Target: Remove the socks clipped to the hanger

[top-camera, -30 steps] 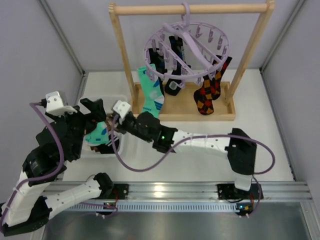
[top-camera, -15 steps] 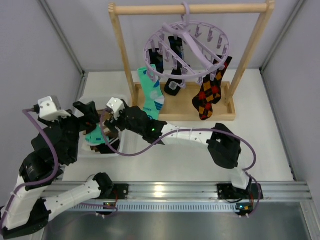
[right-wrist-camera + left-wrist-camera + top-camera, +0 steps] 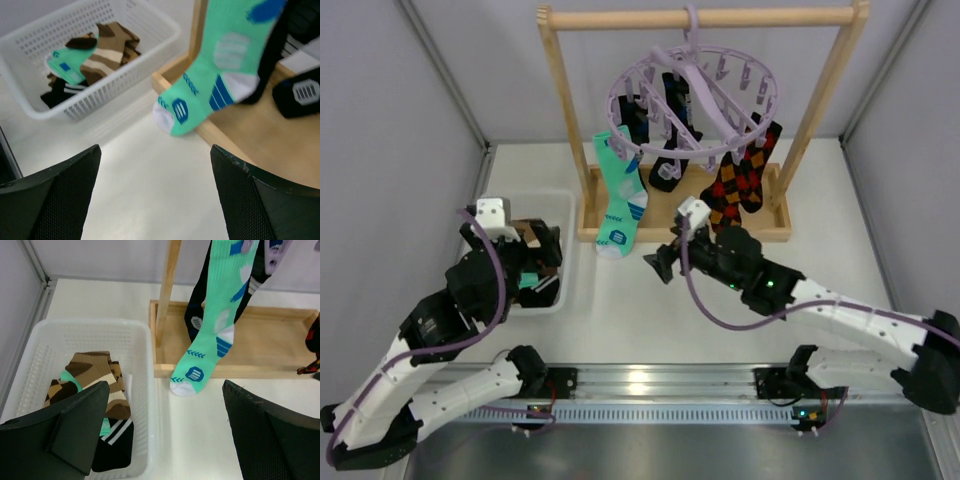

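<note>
My right gripper [image 3: 155,152] gapes wide, empty, before the soft teal sock [image 3: 225,55] on the round lavender hanger [image 3: 695,85]. My left gripper [image 3: 165,390], also wide, hovers by the perforated basket [image 3: 90,324].

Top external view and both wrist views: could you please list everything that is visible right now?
Light wooden frame rack: one, far side of the table.
Round lavender plastic clip hanger: one, hooked on the rack's top bar.
Teal-and-white sock: one, clipped at the hanger's left.
Black socks: about two, clipped near the middle.
Argyle socks: one or two, red, orange and black, clipped at the right.
White plastic mesh basket: one, left of the rack.
Loose socks: a pile, brown striped, teal, black, in the basket.
Table: one, white.
Left gripper: open, empty, by the basket.
Right gripper: open, empty, facing the teal sock.
</note>
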You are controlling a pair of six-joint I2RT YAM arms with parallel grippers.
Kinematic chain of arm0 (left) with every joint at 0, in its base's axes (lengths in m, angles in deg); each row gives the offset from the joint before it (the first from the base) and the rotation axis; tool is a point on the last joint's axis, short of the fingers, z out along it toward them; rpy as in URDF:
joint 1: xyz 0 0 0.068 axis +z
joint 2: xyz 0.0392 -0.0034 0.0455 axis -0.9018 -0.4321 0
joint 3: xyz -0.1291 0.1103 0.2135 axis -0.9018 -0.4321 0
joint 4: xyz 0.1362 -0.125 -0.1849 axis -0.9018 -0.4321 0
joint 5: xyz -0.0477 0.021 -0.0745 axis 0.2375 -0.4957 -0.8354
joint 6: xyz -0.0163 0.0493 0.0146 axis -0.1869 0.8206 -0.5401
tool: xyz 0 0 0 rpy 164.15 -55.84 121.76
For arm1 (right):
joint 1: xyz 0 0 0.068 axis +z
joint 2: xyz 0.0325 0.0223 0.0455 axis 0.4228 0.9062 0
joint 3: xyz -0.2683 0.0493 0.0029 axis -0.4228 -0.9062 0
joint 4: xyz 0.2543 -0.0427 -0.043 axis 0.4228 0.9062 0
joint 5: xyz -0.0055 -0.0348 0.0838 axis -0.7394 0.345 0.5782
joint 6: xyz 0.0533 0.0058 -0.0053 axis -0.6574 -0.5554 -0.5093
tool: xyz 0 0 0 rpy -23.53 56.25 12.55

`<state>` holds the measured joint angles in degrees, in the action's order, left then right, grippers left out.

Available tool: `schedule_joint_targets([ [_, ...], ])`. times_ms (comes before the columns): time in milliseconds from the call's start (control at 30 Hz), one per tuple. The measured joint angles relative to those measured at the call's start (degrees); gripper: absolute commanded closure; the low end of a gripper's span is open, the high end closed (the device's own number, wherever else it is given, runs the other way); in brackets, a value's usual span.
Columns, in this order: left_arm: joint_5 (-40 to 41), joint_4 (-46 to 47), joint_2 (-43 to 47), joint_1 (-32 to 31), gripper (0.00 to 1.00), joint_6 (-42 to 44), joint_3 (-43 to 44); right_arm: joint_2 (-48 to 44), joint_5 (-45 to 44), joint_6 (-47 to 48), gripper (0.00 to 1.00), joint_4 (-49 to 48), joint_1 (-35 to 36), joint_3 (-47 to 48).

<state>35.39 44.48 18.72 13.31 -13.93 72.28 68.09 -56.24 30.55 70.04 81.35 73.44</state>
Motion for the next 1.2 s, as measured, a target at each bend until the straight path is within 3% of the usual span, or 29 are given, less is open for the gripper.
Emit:
schedule_joint_targets([
  [167, -1.62, -0.39, -0.35, 0.0, 0.02, -0.63, -4.79, -18.23, -0.57, -2.38, 0.12, 8.24, -7.65, -10.19],
  [300, -3.48, -0.33, -2.29, 0.0, 0.02, -0.66, -5.03, -24.44, -1.2, -2.82, 0.06, 12.61, -19.39, -11.61],
  [467, -5.18, -0.33, -4.07, 0.0, 0.02, -0.66, -5.05, -22.58, 4.15, 0.79, 0.05, 12.0, -29.33, -12.13],
  [700, -7.74, -0.31, -4.28, 0.0, 0.01, -0.17, -5.05, -12.63, 24.0, 7.39, 0.12, 6.4, -40.57, -12.11],
  [900, -10.84, -0.31, -4.37, 0.0, 0.02, 0.61, -5.05, -5.18, 38.99, 8.31, 0.32, -4.13, -46.49, -12.0],
  [933, -11.52, -0.31, -4.39, 0.0, 0.02, 0.68, -5.05, -3.93, 40.98, 8.26, 0.39, -5.49, -46.82, -11.96],
  [1000, -12.81, -0.31, -4.66, 0.0, 0.01, 0.68, -5.03, -2.14, 43.95, 7.8, 0.56, -7.91, -46.86, -11.89],
  [1033, -13.6, -0.35, -4.79, 0.0, 0.01, 0.66, -4.92, -1.55, 45.42, 7.32, 0.77, -9.16, -46.86, -11.91],
  [1100, -14.88, -0.39, -5.16, 0.0, 0.02, 0.42, -4.11, -1.38, 47.5, 5.95, 0.97, -11.54, -46.86, -11.98],
  [1200, -17.29, -0.33, -5.53, 0.0, 0.01, -0.7, -1.53, -2.45, 49.09, 2.84, 0.98, -17.92, -46.82, -13.84],
])
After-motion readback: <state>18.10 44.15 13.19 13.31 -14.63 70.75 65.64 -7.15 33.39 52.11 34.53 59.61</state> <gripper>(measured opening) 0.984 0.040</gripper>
